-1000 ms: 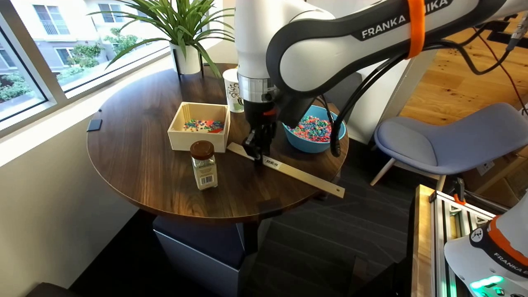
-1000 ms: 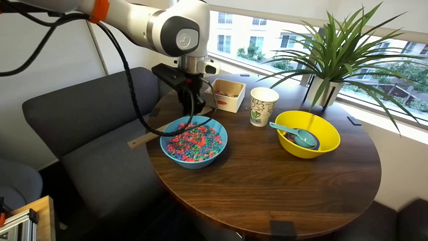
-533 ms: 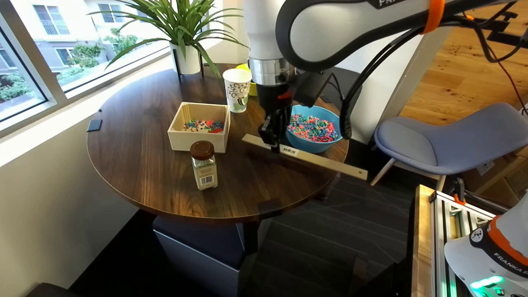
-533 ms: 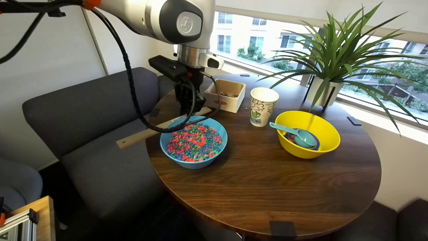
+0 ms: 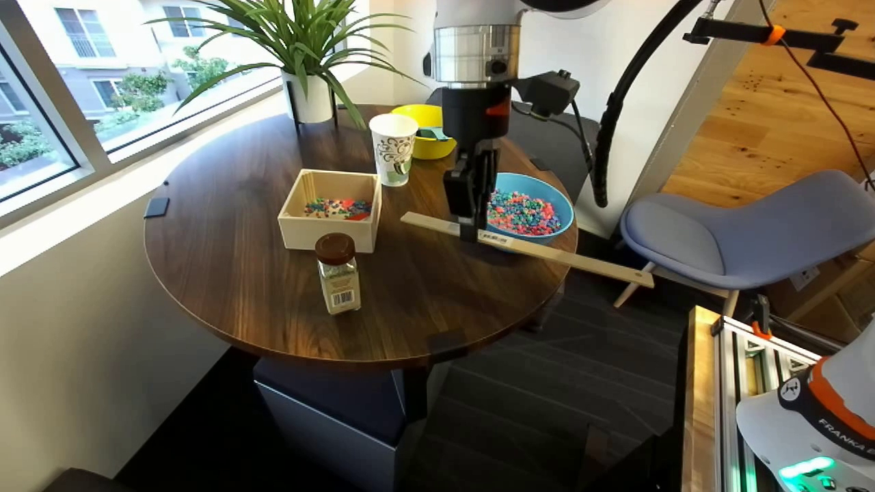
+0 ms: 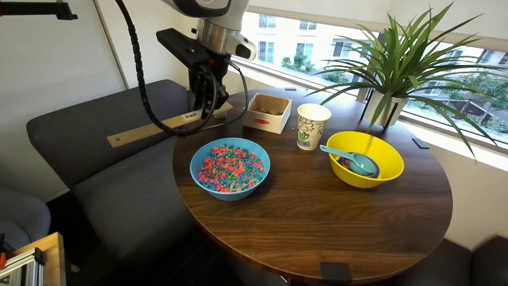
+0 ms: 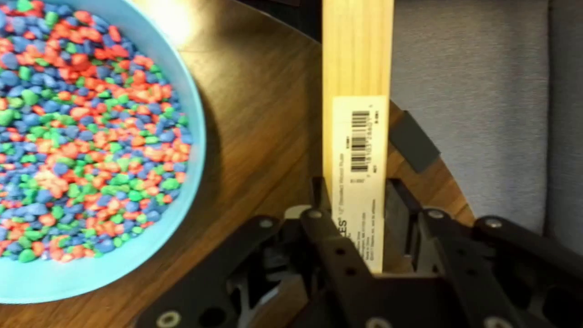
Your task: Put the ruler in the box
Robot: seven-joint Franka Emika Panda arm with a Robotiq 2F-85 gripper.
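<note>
The ruler [image 5: 567, 256] is a long tan wooden strip with a white barcode label. My gripper [image 5: 469, 234] is shut on it near the label and holds it roughly level above the table. The ruler also shows in an exterior view [image 6: 139, 133] and in the wrist view [image 7: 357, 54], where it runs between the fingers of the gripper [image 7: 355, 184]. Its far end sticks out past the table edge. The box [image 5: 328, 234], shallow pale wood with coloured bits inside, stands apart from the ruler's near end. It also shows in an exterior view [image 6: 274, 125]; it is out of the wrist view.
A blue bowl [image 6: 230, 194] of coloured bits stands beside the ruler. A brown-lidded jar [image 5: 340, 280] stands in front of the box. A paper cup [image 5: 394, 150], a yellow bowl [image 6: 365, 182] with a spoon, and a potted plant [image 5: 311, 99] are on the round table.
My gripper has lifted the ruler from the table and moved it away from the box, past the blue bowl's side. The box, jar and bowls have stayed in place.
</note>
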